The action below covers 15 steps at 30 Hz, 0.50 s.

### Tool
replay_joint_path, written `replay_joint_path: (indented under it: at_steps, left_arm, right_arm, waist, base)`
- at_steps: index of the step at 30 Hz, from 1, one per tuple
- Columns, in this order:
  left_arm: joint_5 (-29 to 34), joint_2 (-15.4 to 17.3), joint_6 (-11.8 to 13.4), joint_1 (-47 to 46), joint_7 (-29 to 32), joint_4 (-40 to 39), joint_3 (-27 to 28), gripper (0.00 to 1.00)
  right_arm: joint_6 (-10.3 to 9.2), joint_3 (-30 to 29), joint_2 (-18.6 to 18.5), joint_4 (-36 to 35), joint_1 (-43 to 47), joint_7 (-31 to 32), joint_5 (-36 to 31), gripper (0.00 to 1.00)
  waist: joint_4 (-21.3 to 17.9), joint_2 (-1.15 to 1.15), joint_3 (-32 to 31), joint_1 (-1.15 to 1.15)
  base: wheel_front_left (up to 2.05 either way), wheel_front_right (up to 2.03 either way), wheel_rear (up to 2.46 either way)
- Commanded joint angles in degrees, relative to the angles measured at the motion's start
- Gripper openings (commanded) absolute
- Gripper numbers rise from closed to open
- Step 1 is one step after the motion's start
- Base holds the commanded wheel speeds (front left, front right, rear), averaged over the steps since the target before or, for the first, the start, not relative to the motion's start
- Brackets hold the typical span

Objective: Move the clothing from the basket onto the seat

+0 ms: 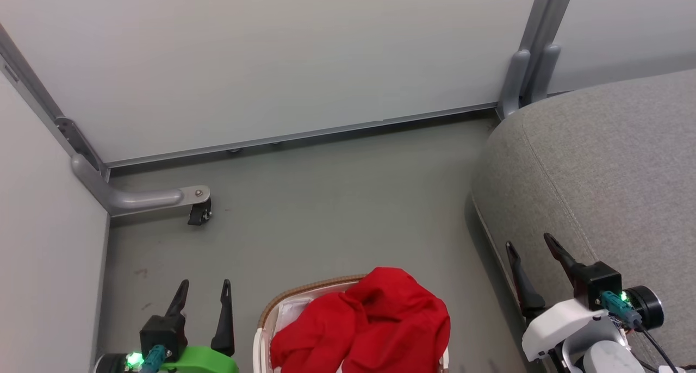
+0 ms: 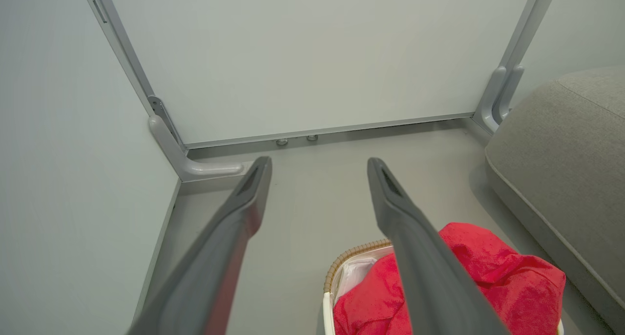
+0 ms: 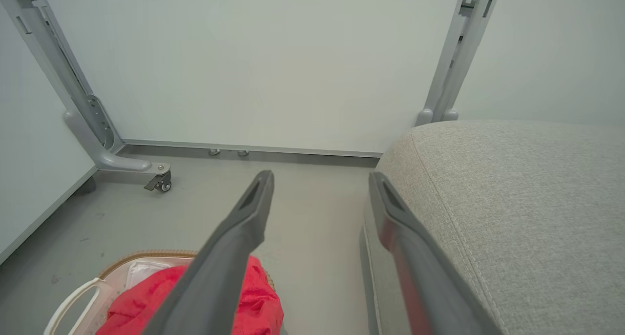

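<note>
Bright red clothing (image 1: 370,321) lies heaped in the cream basket (image 1: 296,294) with a brown woven rim, at the bottom middle of the head view. The same red clothing (image 2: 493,276) fills the basket (image 2: 342,266) in the left wrist view, and the clothing (image 3: 249,305) and basket (image 3: 73,301) show low in the right wrist view. The grey seat (image 1: 603,177) stands to the right. My left gripper (image 1: 205,287) is open, left of the basket, holding nothing. My right gripper (image 1: 528,240) is open and empty over the seat's front edge (image 3: 488,203).
Pale partition walls stand behind and at the left. A grey wall foot with a caster (image 1: 198,214) juts onto the floor at the left, and a grey post (image 1: 524,79) rises by the seat's back corner. Bare grey floor (image 1: 337,199) lies beyond the basket.
</note>
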Motion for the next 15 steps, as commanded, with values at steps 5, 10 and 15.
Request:
replay_joint_path:
  at_steps: [5,10,15]
  left_arm:
    - [0.75,-0.05,-0.77,-2.62,-0.58,2.11,-1.79,1.0]
    - [-0.44,-0.06,-1.27,-7.43,-0.52,4.87,-4.26,1.0]
    - [-1.73,0.18,-1.32,-11.99,-0.51,7.53,-7.29,1.0]
  right_arm:
    - [0.01,0.13,0.12,-0.79,-2.13,-0.67,-2.17,1.0]
    - [0.0,0.63,1.12,-2.4,-5.47,-0.65,-2.25,1.0]
    - [0.0,1.32,1.64,-4.5,-8.51,-0.61,-2.16,1.0]
  waist:
    - [-2.01,0.0,4.82,0.0]
    - [-4.43,0.0,11.16,0.0]
    - [-6.72,0.0,16.75,0.0]
  base:
    - [0.0,0.0,0.0]
    - [0.0,0.0,0.0]
    - [0.0,0.0,0.0]
